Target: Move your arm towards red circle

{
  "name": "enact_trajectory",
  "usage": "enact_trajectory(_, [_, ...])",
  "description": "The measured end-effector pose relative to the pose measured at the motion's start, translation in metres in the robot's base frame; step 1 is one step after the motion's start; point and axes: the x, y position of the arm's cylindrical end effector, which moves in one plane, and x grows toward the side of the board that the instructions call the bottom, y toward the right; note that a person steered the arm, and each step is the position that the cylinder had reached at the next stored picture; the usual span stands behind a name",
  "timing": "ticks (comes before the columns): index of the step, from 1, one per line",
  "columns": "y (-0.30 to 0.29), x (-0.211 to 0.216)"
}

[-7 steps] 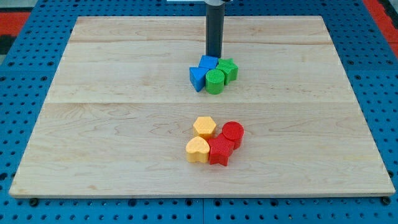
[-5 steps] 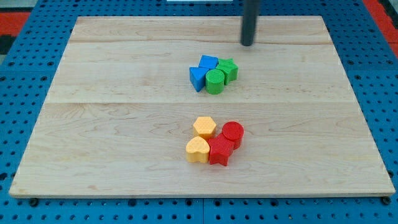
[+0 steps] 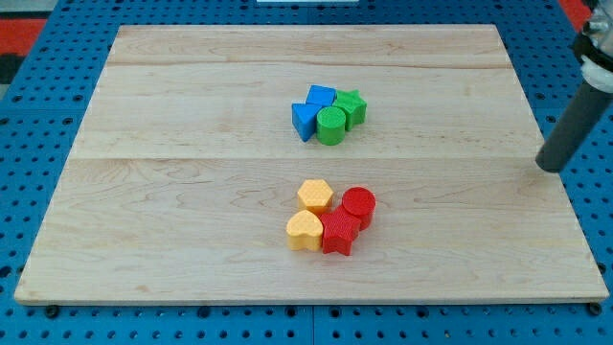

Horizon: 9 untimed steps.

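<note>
The red circle (image 3: 359,204) is a red cylinder standing below the board's middle, touching a red star-shaped block (image 3: 339,233) at its lower left. My tip (image 3: 548,166) is at the board's right edge, far to the right of the red circle and a little higher in the view. The rod leans up to the right, out of the view. It touches no block.
A yellow hexagon (image 3: 314,195) and a yellow heart (image 3: 305,231) sit left of the red blocks. A cluster above the middle holds a blue triangle (image 3: 304,120), a blue cube (image 3: 321,97), a green cylinder (image 3: 330,126) and a green star (image 3: 351,107). The wooden board (image 3: 172,182) lies on blue pegboard.
My tip has moved from just above the blue and green cluster to the right, then down to the board's right edge. No block has moved.
</note>
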Motion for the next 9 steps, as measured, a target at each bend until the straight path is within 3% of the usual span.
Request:
enact_trajectory(2, [0.001,0.059])
enact_trajectory(3, [-0.04,0.075])
enact_trajectory(5, [-0.166,0.085])
enact_trajectory(7, [-0.182,0.083])
enact_trajectory(9, [-0.267,0.057])
